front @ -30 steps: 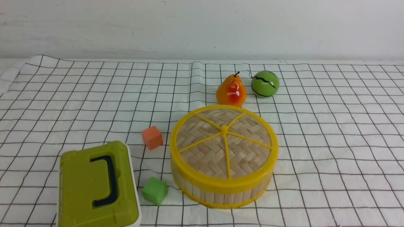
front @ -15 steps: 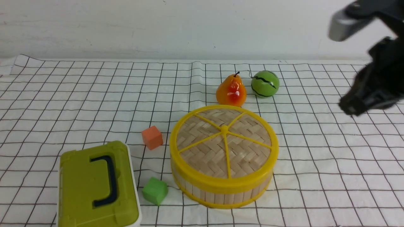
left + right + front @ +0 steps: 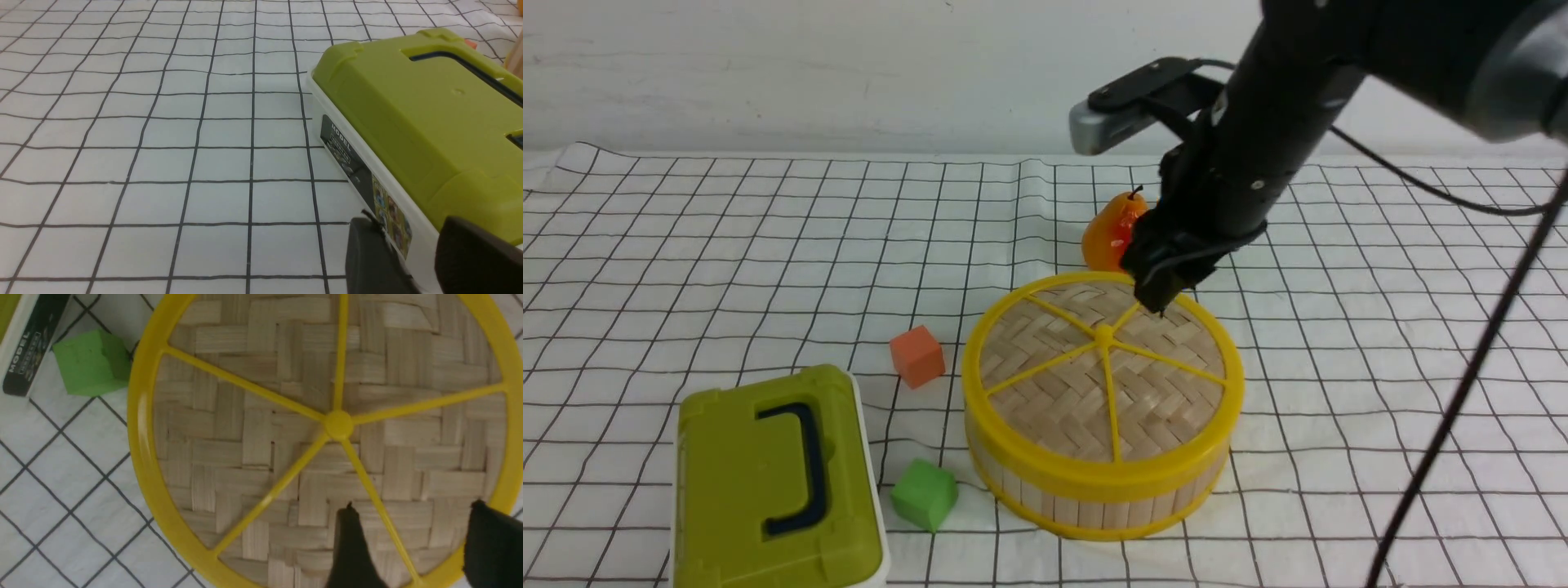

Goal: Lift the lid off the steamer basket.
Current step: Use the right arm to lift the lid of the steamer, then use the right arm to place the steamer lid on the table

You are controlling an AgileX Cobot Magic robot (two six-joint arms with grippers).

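The lid (image 3: 1094, 384) sits flat and closed on the steamer basket (image 3: 1086, 502), at the middle front of the checked cloth (image 3: 727, 245). The right gripper (image 3: 1164, 296) hangs just over the lid's far edge, its fingers spread with one yellow spoke between them, grasping nothing. A pear (image 3: 1107, 237) stands just behind the basket. An orange cube (image 3: 917, 356) and a green cube (image 3: 923, 493) lie to its left, then an olive-green box (image 3: 768, 482). The left gripper (image 3: 408, 228) is beside that box, fingers apart and empty.
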